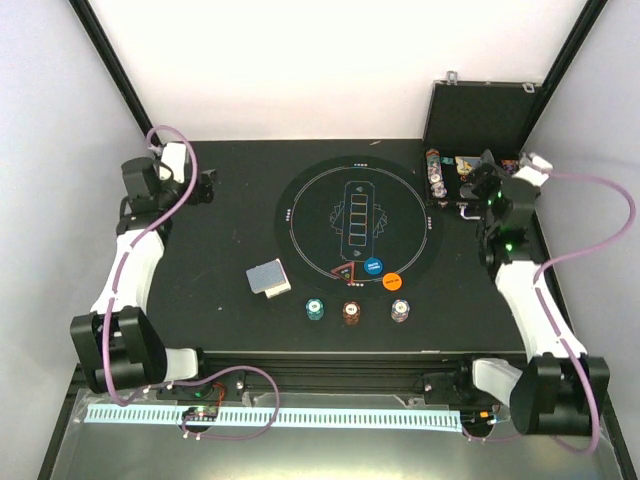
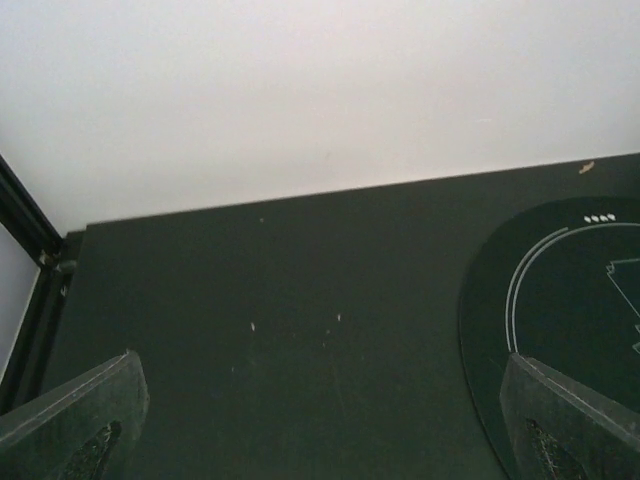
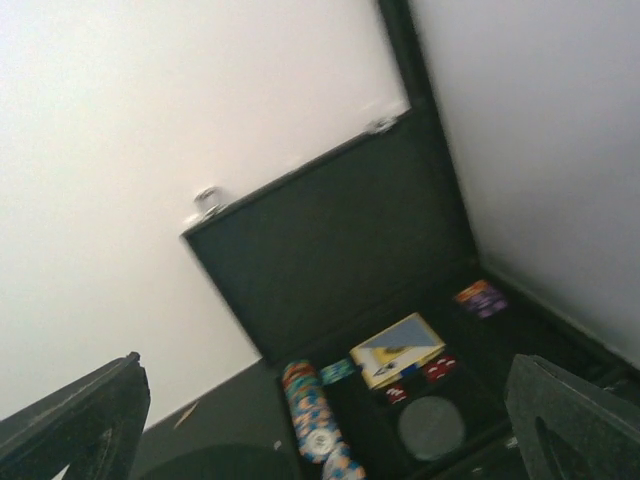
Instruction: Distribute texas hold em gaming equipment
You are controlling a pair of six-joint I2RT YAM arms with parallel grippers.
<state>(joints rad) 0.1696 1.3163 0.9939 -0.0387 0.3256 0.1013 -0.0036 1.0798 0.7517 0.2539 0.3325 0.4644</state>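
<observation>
Both tools gape wide, empty. Left gripper [image 2: 320, 425] over bare far-left corner of worktop [image 1: 230, 200]. Right gripper [image 3: 320, 420] faces open case [image 1: 480, 112] at far-right corner; inside: chip row [image 3: 310, 410], card box [image 3: 397, 348]. Card deck [image 1: 268, 277] and three chip stacks [image 1: 352, 312] lie along the near edge. Blue button [image 1: 373, 266], orange button [image 1: 392, 281] and red triangle [image 1: 347, 272] on mat [image 1: 300, 215].

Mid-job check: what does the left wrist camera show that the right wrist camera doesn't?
Only left wrist: white printed arcs on the round black mat. Only right wrist: an open black case holding a row of multicoloured poker chips, a yellow-and-blue card box and a grey round disc. Both: the white wall, plus open, empty jaws on the left tool and right tool.
</observation>
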